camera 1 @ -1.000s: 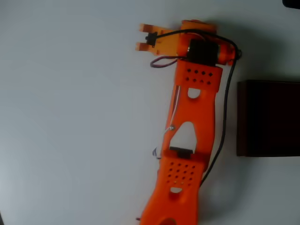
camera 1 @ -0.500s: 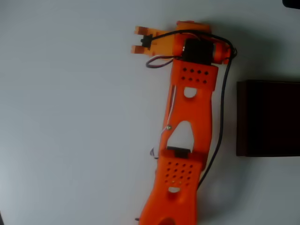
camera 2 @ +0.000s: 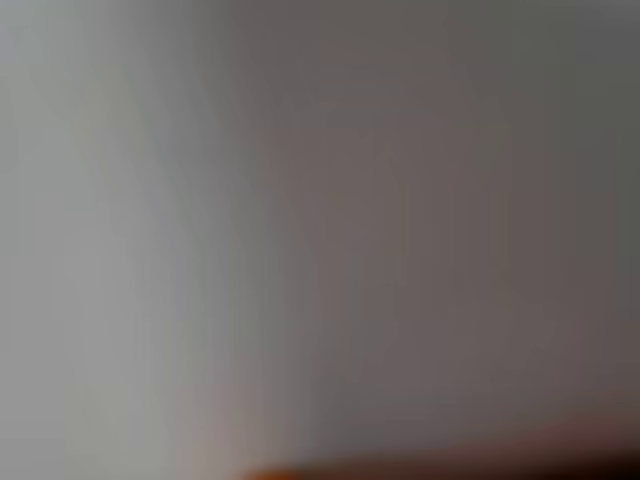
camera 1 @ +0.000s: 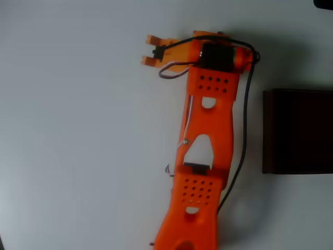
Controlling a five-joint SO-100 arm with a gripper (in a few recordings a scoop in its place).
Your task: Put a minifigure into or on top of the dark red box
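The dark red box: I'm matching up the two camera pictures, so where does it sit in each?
Overhead view: the dark red box lies at the right edge, right of the orange arm.
Wrist view: too blurred to tell the box.
Shared landmark: a blurred orange strip along the wrist view's bottom edge may be the arm; nothing surer.

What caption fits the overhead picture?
Orange arm reaches across the white table, open gripper pointing away from the dark red box.

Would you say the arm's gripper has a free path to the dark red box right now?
Probably yes: the gripper points left, away from the dark red box, but only bare table shows between the arm and the box.
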